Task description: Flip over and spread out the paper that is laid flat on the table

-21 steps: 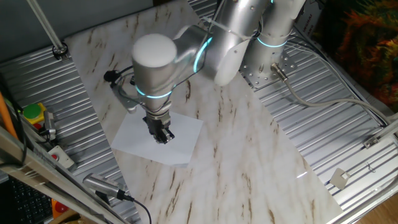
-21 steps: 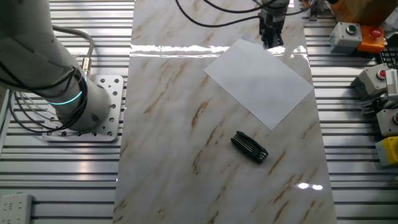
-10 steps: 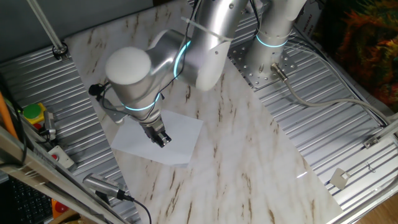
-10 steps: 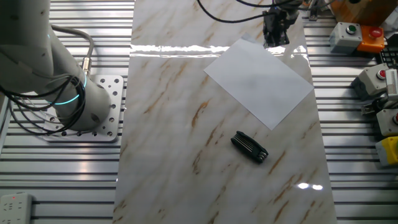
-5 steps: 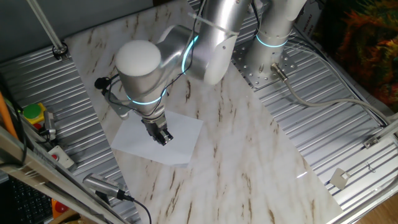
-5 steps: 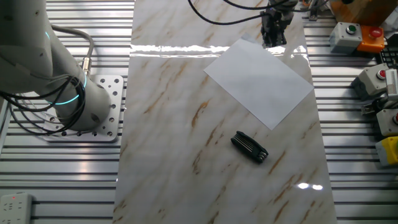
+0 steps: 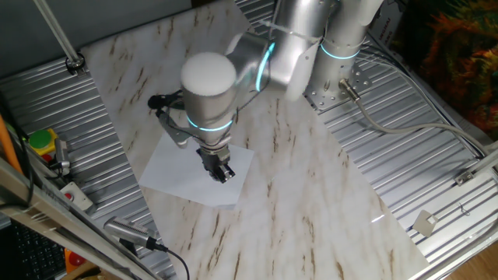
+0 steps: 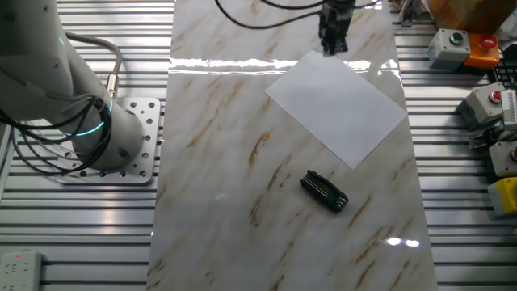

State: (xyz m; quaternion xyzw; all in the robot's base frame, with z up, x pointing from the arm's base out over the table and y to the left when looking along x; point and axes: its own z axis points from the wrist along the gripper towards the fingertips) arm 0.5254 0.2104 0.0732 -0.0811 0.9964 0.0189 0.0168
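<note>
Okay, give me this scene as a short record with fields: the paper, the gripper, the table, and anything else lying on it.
paper: white sheet, lying flat on the table, not flipped
gripper: pointing down above the paper's far corner; open or shut cannot be told; holds nothing visible
table: marble-patterned board between ribbed metal panels
other item: black folding tool on the table, apart from the paper
task state: flip not yet done

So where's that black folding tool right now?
In the other fixed view the black folding tool lies on the table, just below the lower corner of the paper and apart from it, on the side away from the hand.
</note>
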